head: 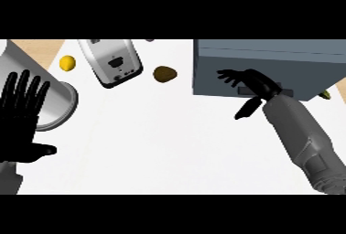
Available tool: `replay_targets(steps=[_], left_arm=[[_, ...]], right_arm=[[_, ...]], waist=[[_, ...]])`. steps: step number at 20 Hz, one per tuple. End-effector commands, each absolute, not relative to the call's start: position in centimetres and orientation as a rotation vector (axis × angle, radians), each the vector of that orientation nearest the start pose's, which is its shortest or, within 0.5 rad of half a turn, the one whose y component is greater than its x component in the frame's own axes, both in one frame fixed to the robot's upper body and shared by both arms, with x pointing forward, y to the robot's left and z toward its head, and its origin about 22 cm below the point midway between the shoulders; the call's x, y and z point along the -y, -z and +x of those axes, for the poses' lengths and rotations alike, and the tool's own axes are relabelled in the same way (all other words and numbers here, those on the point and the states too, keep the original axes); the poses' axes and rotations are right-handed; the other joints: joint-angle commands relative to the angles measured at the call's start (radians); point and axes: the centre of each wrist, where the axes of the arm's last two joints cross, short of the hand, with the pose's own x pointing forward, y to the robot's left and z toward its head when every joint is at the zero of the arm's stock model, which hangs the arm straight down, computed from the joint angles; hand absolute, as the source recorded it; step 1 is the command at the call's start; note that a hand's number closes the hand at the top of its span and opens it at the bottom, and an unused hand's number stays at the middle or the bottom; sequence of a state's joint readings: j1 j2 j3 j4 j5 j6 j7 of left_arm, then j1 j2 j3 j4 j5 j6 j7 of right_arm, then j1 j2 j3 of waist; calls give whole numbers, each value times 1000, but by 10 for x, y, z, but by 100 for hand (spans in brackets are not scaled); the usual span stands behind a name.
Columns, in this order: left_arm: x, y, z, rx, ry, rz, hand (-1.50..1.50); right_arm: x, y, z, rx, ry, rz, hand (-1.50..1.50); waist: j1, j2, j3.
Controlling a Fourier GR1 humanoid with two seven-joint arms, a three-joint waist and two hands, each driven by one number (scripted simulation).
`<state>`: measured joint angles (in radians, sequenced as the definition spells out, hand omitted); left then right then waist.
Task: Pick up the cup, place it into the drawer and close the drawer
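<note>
The grey-blue drawer unit [270, 59] stands at the upper right, its front face turned toward me. A dark handle [251, 93] shows low on that face. My right hand [251, 81] is against the front, just above the handle, fingers spread and bent, thumb hanging down. It is open and holds nothing. The inside of the drawer is hidden, and I see no cup in the open. My left hand [20, 116] rests open at the left edge, fingers up.
A large silver cylinder [57, 98] stands upright at the left, partly behind my left hand. A silver toaster [111, 61] stands at the top, with a lemon [67, 62] to its left and a brown round item [164, 73] to its right.
</note>
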<state>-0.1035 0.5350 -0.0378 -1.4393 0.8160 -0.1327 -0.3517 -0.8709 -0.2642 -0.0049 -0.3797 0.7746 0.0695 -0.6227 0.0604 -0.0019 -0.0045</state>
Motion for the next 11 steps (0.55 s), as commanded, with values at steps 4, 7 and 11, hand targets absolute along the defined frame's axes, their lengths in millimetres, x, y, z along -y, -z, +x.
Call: replay_targets(steps=[4, 7, 11], left_arm=[[-345, -44, 272, 1894, -147, -319, -150], [-348, -49, 273, 1898, -138, -314, -150], [-329, -38, 278, 1891, -150, -307, -150]], right_arm=[[286, -43, 431, 1491, -1163, -405, -150], [293, -46, 431, 1500, -1155, -420, -150], [293, -49, 433, 1515, -1153, -392, -150]], waist=[[25, 41, 7], [34, 41, 8], [18, 42, 8]])
